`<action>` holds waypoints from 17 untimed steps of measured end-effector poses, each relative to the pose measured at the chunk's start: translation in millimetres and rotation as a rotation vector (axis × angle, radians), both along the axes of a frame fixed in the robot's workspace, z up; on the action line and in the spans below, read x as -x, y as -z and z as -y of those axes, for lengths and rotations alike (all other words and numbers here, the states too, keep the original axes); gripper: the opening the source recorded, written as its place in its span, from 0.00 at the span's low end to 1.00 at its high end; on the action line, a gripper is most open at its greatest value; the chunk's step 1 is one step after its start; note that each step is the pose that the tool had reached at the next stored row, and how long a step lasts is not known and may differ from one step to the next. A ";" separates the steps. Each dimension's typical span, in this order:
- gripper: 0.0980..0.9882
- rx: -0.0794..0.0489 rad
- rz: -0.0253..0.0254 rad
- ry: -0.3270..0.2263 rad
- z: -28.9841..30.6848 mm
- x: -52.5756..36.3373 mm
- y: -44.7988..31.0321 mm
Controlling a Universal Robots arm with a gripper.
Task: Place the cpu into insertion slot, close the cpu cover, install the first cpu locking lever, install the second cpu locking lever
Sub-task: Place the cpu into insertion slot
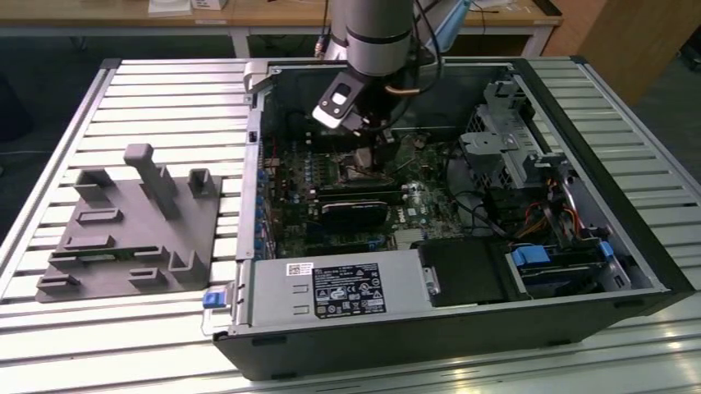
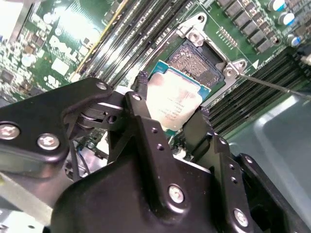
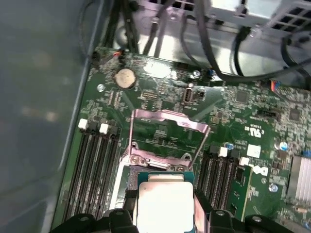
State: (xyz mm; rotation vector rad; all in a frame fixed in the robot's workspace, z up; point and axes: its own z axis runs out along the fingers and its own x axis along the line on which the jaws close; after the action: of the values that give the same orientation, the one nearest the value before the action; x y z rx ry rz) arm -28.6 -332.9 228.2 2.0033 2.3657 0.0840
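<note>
My gripper (image 2: 171,101) is shut on the cpu (image 2: 176,97), a flat square chip with a pale metallic top, held by its edges between two black fingers (image 2: 141,85). The chip hangs tilted just above the insertion slot (image 2: 197,58), a dark square socket with a silvery rim on the green board. In the first wrist view the cpu (image 3: 165,206) sits between the fingers, and the cpu cover (image 3: 167,121), a thin silvery frame, stands swung up and open beyond the slot. A thin metal lever (image 2: 272,86) juts out beside the socket. In the exterior view the gripper (image 1: 367,139) reaches into the computer case.
Rows of memory slots (image 3: 95,165) flank the socket on both sides. A black rectangular card (image 1: 356,209) lies close to the socket. Cables (image 3: 233,43) and a drive cage (image 1: 504,139) fill the case's right side. A grey fixture (image 1: 137,222) stands on the table at the exterior view's left.
</note>
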 end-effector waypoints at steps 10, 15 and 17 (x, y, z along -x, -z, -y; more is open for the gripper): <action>0.50 0.000 0.0000 0.141 -0.2 0.4 2.9; 0.50 0.000 0.0000 0.141 -1.0 5.1 4.9; 0.50 0.000 0.0000 0.141 -1.6 5.9 6.1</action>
State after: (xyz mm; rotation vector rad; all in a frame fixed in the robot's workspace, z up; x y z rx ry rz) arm -34.5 -331.3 222.0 2.1628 2.2157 0.0791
